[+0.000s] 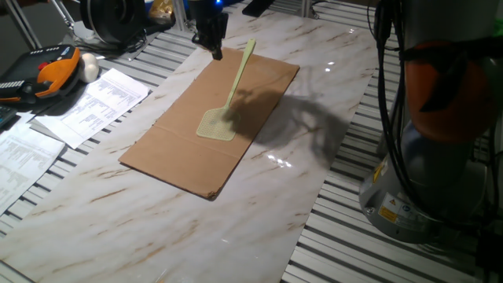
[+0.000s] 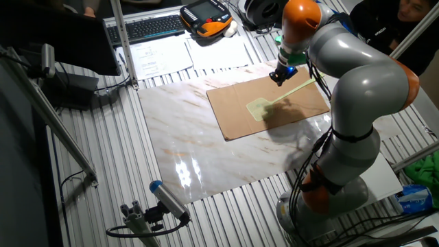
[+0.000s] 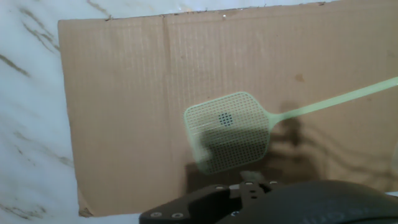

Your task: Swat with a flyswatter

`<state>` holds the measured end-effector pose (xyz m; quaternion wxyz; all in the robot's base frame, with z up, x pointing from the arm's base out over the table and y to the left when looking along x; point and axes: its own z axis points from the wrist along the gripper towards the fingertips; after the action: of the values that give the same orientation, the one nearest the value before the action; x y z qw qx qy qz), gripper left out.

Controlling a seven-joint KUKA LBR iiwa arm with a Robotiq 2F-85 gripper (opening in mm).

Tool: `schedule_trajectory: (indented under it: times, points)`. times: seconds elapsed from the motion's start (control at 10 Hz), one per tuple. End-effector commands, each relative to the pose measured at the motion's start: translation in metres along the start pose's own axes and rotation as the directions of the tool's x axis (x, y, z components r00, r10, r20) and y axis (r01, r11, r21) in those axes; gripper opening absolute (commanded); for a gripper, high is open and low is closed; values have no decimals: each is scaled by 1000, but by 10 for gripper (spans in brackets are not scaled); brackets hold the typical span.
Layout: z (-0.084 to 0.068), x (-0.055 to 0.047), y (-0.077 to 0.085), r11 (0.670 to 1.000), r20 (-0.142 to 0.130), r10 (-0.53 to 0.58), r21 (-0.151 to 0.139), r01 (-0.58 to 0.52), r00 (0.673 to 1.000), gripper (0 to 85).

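Note:
The pale yellow-green flyswatter lies flat on a brown cardboard sheet, its mesh head near the sheet's middle and its thin handle running to the far edge. My gripper hangs over that far edge, left of the handle's end and apart from it, with nothing in it. In the other fixed view the gripper is above the cardboard, beside the flyswatter. The hand view looks down on the flyswatter's head and cardboard. Only the hand's dark body shows there, so the fingers' spacing is unclear.
The cardboard rests on a white marble-patterned board over a slatted table. Printed papers and an orange-black pendant lie at the left. A keyboard sits at the back. The robot's base stands at the right.

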<state>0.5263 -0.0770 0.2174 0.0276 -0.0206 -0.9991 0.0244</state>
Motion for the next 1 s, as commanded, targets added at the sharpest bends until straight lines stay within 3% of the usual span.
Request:
schedule_trajectory:
  times: [0.0, 0.1, 0.3, 0.5, 0.8, 0.9]
  points:
    - [3, -1, -2, 1000, 8, 3, 4, -3, 1000, 0]
    - [6, -3, -3, 1000, 24, 2, 17, -2, 1000, 0]
    - [11, -9, 1, 1000, 29, 11, 5, -11, 1000, 0]
    - [12, -12, 6, 999, 41, 29, 12, -30, 999, 0]
    - [9, -12, 7, 999, 24, 42, 18, -42, 999, 0]
    - [9, -12, 7, 998, -10, 67, -16, -68, 998, 0]
